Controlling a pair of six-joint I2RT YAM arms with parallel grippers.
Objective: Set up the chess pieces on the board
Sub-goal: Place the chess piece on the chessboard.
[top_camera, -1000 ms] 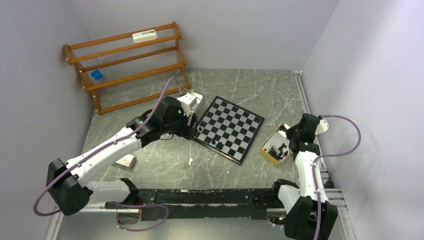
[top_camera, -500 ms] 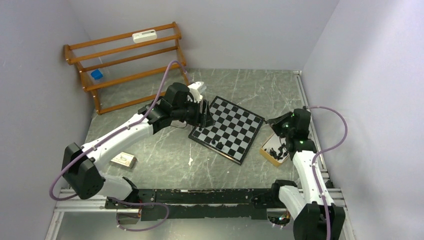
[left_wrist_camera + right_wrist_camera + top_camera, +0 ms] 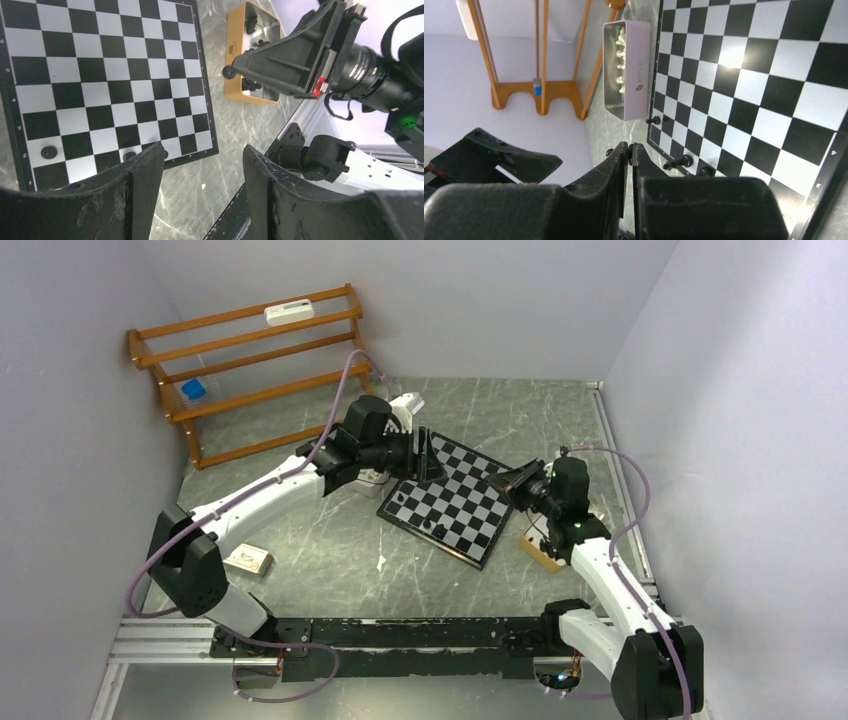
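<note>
The board (image 3: 470, 495) lies tilted in the middle of the table. A few black chess pieces (image 3: 436, 530) stand on its near-left rim squares, and they also show in the left wrist view (image 3: 48, 152) and the right wrist view (image 3: 679, 162). My right gripper (image 3: 512, 483) hangs over the board's right edge, shut on a small black chess piece (image 3: 611, 151) whose round head pokes out at the tips (image 3: 229, 73). My left gripper (image 3: 425, 455) hovers over the board's far-left corner, open and empty (image 3: 202, 165).
An orange tray (image 3: 250, 95) with more black pieces sits right of the board, partly under my right arm (image 3: 545, 552). A pale tray (image 3: 636, 85) of white pieces lies at the board's left edge. The wooden rack (image 3: 260, 370) stands at the back left. A small card (image 3: 248, 560) lies near-left.
My right arm swung left from the orange tray to the board's right edge, still shut. My left arm moved right and farther back over the board's corner, and its jaws narrowed a little.
</note>
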